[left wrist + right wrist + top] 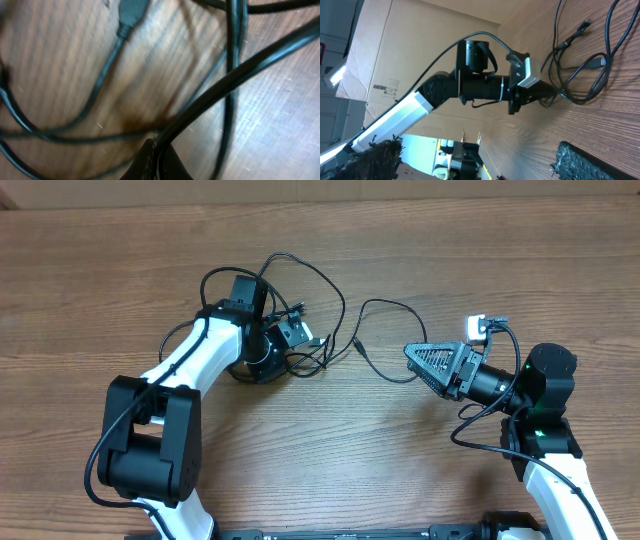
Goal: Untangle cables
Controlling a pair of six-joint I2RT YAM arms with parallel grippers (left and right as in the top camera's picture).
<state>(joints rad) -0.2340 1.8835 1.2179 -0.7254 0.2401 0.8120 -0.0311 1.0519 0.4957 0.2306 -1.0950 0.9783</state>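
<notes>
The cables [310,363] lie bunched at the upper centre of the overhead frame on the table [120,280], and one loop reaches to the right. The left gripper [156,160] is closed on one cord of the bunch. The right gripper [416,360] stands wide and empty. Most of the untangling seems not yet done.

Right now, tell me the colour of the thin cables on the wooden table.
Black. The thin flexible cables show best in the overhead view.

You have a brown wood-grain tabletop [300,470]; thin black cables [385,301] lie loosely looped at upper centre.
</notes>
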